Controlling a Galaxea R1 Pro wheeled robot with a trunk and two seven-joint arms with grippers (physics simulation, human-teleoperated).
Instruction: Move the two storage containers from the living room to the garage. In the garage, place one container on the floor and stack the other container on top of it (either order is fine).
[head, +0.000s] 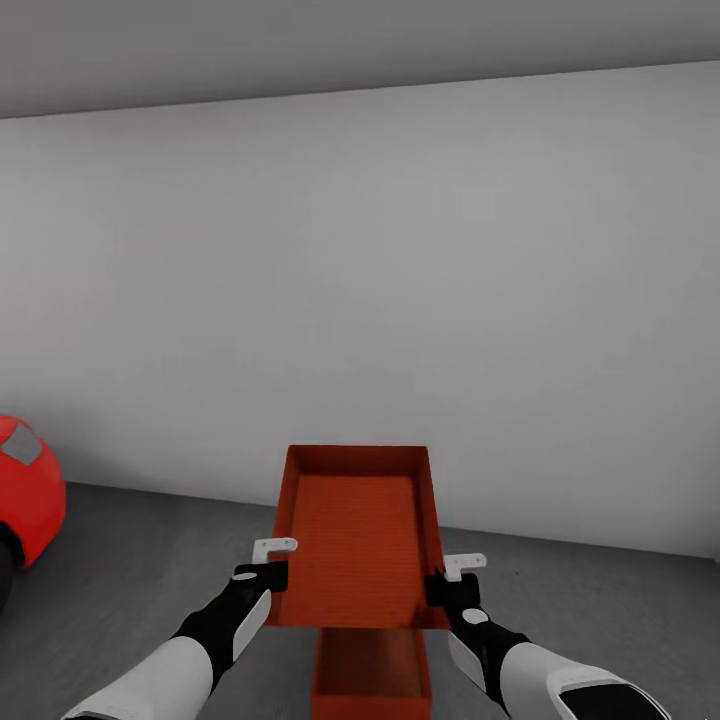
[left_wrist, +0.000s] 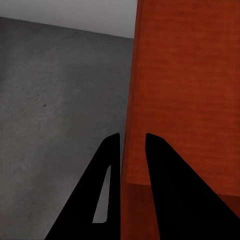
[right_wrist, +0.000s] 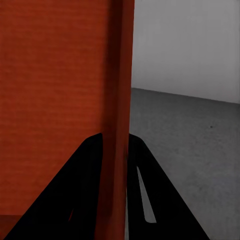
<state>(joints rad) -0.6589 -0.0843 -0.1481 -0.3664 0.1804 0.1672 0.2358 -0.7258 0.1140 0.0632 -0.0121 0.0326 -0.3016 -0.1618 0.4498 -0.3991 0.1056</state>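
I hold one orange-red storage container (head: 360, 545) level in front of me, above the garage's grey concrete floor (head: 150, 560). My left gripper (head: 272, 570) is shut on its left side wall, and my right gripper (head: 447, 580) is shut on its right side wall. In the left wrist view the gripper (left_wrist: 132, 137) has one black finger on each side of the thin wall of the container (left_wrist: 190, 90). The right wrist view shows the same pinch by the right gripper (right_wrist: 116, 136) on the container (right_wrist: 55, 90). The second storage container (head: 372, 675) lies lower, directly beneath the held one, and is partly hidden by it.
A plain white-grey wall (head: 360, 280) stands straight ahead, meeting the floor just beyond the containers. The rounded end of a red car (head: 25, 500) shows at the far left. Bare concrete (right_wrist: 190, 130) stretches to both sides of the containers.
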